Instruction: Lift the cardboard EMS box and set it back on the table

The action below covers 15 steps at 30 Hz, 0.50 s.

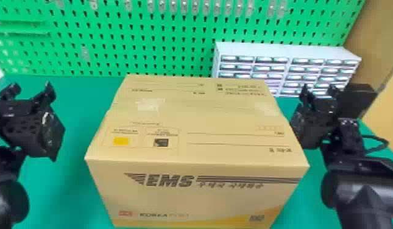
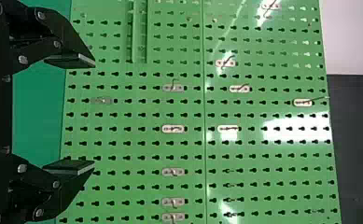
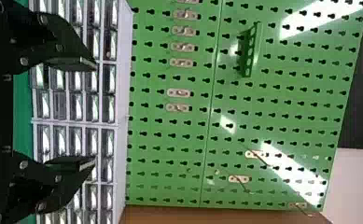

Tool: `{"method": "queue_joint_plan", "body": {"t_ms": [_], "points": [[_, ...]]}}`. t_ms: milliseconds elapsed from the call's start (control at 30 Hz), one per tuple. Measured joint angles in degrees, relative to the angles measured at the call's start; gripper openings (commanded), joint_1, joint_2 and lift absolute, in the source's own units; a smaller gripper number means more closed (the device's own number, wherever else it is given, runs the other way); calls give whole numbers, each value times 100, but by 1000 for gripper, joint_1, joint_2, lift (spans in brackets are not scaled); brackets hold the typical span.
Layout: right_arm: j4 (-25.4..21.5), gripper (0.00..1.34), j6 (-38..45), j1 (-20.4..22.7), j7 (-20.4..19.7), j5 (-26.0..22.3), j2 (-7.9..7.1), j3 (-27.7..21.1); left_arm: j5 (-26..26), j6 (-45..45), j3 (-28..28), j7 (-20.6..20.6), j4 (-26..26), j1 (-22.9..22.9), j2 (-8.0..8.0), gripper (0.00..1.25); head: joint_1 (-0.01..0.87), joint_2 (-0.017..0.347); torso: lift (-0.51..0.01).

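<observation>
The cardboard EMS box (image 1: 192, 196) sits on the green table (image 1: 73, 115), filling the middle of the frame from above centre down to the bottom edge. Its top flaps are folded shut, so what it holds cannot be told. The top narrows toward the far edge, and the front face leans inward toward its base in the view.

The left gripper (image 1: 30, 93), at the left of the frame, is released, its two fingers spread wide with nothing between them. A broad strip of table shows between it and the box's left side.

The right gripper (image 1: 320, 93), right of centre, is likewise released and holds nothing. It appears much closer to the box, its body meeting the top's right edge in the view; whether they touch cannot be told. Lower down, a narrower strip of table runs between the box and the right arm.

Behind the box, at upper right, stands a white drawer cabinet (image 1: 284, 50) with rows of small closed drawers, contents unclear. A green pegboard (image 1: 113, 36) with metal hooks spans the upper frame.
</observation>
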Motion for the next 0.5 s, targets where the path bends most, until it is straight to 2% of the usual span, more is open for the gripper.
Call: {"method": "queue_joint_plan", "body": {"t_ms": [500], "points": [[107, 739, -148, 32, 0, 91, 36, -43, 47, 0, -39, 0, 74, 13, -1, 750, 678, -15, -92]]}}
